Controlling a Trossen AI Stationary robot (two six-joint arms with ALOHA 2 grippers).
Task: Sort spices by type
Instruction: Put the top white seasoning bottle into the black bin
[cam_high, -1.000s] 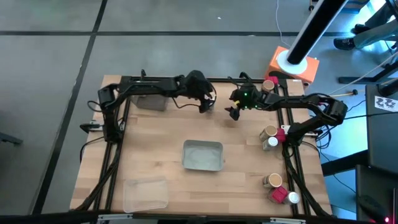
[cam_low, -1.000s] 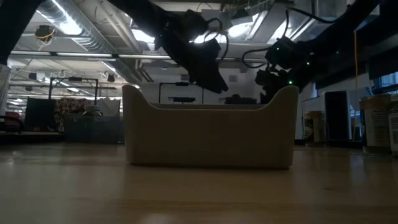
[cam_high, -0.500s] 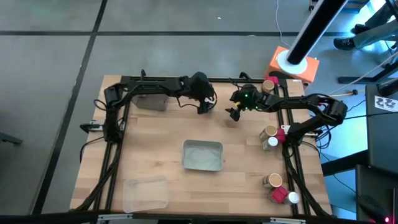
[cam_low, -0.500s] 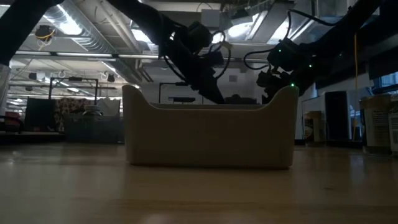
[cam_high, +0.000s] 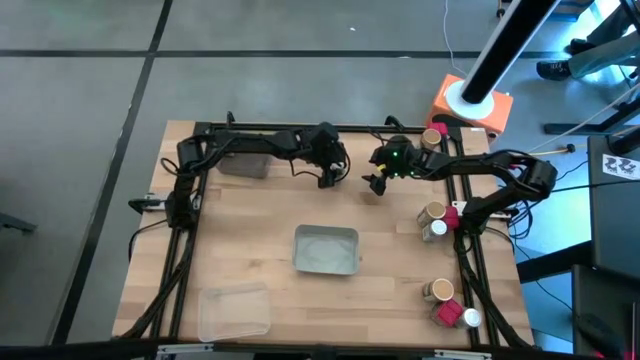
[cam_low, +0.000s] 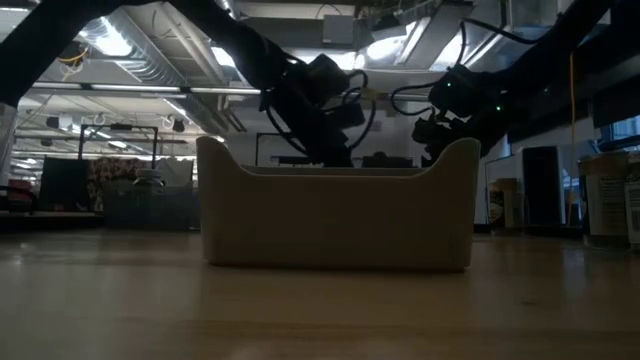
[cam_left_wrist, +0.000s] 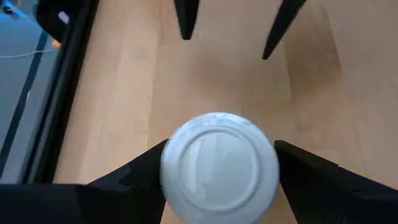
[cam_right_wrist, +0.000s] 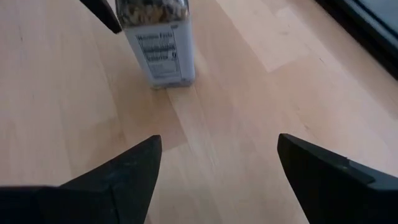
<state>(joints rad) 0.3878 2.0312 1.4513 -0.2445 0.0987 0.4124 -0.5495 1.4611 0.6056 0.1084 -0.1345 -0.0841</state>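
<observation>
1. Left wrist view: a white-capped jar (cam_left_wrist: 219, 167) is held upright above the bare table by the left gripper, seen cap-on from above. Its dark, labelled body (cam_right_wrist: 158, 46) shows in the right wrist view. It is at about 12 o'clock from the grey tray (cam_high: 326, 229).
2. The left gripper (cam_left_wrist: 221, 145) has its fingers apart on either side of the cap. They are clamped on it.
3. What has changed in the last second is that this gripper has dropped. In the low view it now sits behind the grey tray's rim (cam_low: 335, 172) instead of above it. I judge the grasp finished, with passing the jar to the right gripper as the likely next step.
4. The right gripper (cam_right_wrist: 219, 139) hovers at 3 o'clock from the jar, facing it, fingers apart and empty.
5. The remaining spices (cam_high: 435, 220) are spread along the table's edge at 1 to 4 o'clock from the tray, so the sorting looks barely begun. The clear tray (cam_high: 233, 290) lies at 7 o'clock.
</observation>
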